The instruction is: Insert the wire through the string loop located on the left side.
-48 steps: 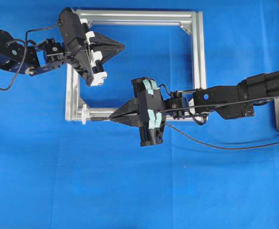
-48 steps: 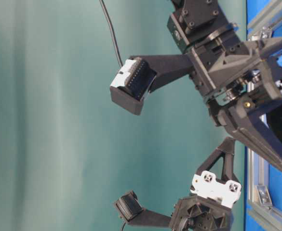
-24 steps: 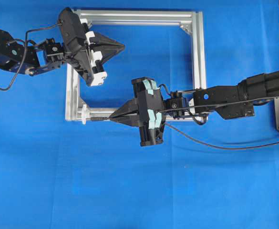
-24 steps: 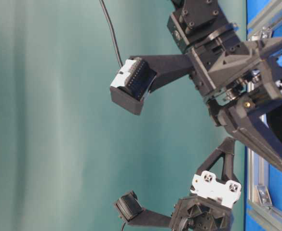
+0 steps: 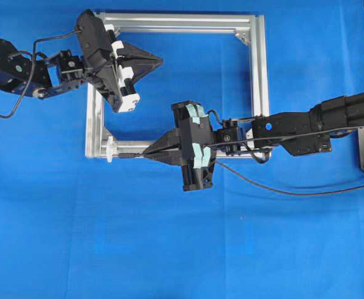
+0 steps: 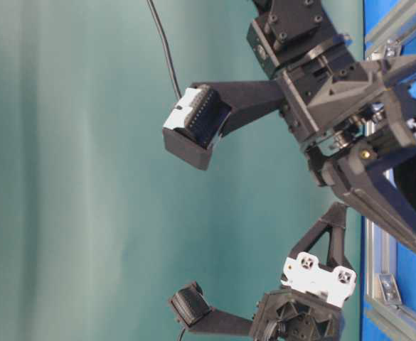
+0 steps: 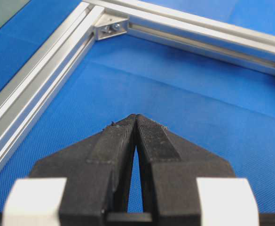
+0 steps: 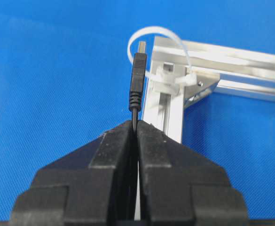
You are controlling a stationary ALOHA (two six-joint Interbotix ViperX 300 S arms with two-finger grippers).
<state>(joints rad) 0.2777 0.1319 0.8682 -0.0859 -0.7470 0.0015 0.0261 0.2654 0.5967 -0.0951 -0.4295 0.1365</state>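
Note:
My right gripper (image 5: 145, 152) (image 8: 136, 123) is shut on the wire (image 8: 138, 75), pinching the thin black cable just behind its plug. The plug points left at the white string loop (image 8: 152, 28) (image 5: 109, 149), which sticks out from the lower left corner of the aluminium frame (image 5: 259, 75). Its metal tip sits at the loop's near edge; I cannot tell whether it is inside. The rest of the wire (image 5: 281, 190) trails right across the blue cloth. My left gripper (image 5: 161, 60) (image 7: 136, 116) hovers shut and empty inside the frame's upper left corner.
The square silver frame rail (image 7: 38, 80) lies flat on the blue cloth, with corner brackets (image 7: 110, 27) inside it. The right arm (image 5: 318, 128) crosses the frame's lower right corner. In the table-level view both arms crowd the right side over the frame (image 6: 385, 249).

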